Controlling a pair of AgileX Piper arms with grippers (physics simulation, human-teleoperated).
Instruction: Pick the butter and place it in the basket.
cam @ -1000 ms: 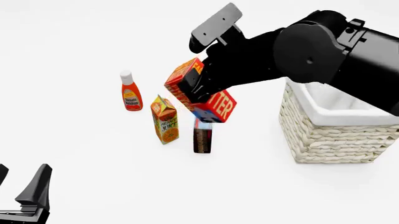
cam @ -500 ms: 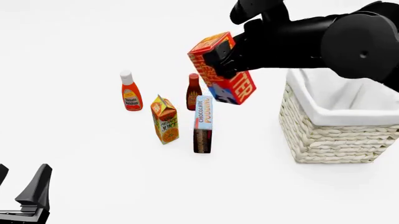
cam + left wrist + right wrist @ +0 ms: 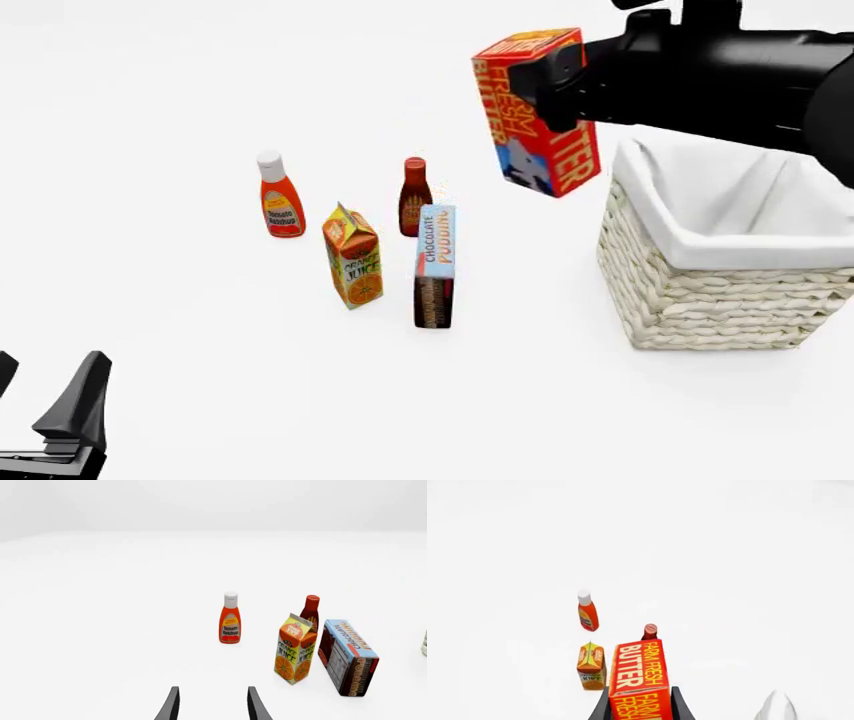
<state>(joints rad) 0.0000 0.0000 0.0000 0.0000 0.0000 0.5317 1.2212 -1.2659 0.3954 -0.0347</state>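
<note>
— Right side first?

— Black right gripper (image 3: 639, 707) clamped on the tall red-and-orange butter box (image 3: 537, 110), one dark finger showing on each side of the carton in the right wrist view. Box lifted high off the white table (image 3: 200, 370), tilted, just beside the left rim of the large cream woven wicker basket (image 3: 707, 290) in the front view. Not yet over the white cloth lining (image 3: 727, 215); nearest the basket's left wall.

— Lettering readable?

— "FARM FRESH BUTTER" in white and yellow on the top face in the right wrist view; blue patch on the lower side in the front view.

— Left side?

— Black left gripper (image 3: 47, 420) low in the near-left corner of the front view, fingers spread apart, nothing between them. Same in the left wrist view: two dark fingertips (image 3: 171, 706) with bare table in the gap.

— Rest of the groceries?

— All standing on the table, well apart from the basket. Red ketchup bottle with white cap (image 3: 279, 195) furthest left. Orange juice carton with yellow-green gable top (image 3: 354, 256) nearer the camera. Tall narrow chocolate pudding box, light blue above and dark brown below (image 3: 434, 266), just beside the carton on its right. Dark red sauce bottle with red cap (image 3: 415, 196) right behind the pudding box, partly hidden by it.
</note>
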